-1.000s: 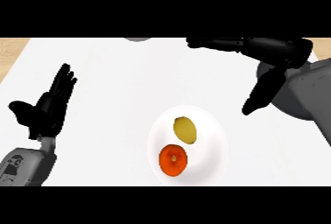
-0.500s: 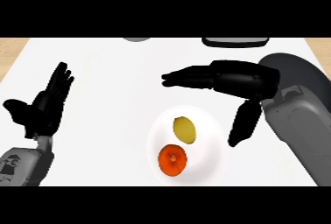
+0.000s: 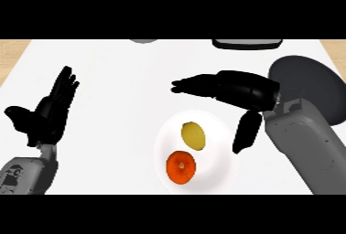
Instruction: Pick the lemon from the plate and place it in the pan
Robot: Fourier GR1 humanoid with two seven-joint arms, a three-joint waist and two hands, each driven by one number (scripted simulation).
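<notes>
Fingers of the right hand stretched open above the white round plate, holding nothing. Its yellow lemon lay beside an orange fruit. The left hand rested open.

The black right hand is held above the counter at the view's right, palm down, fingers extended toward the left and thumb hanging downward. Its grey forearm enters from the lower right. The black left hand is shown resting open at the left, fingers up.
</notes>
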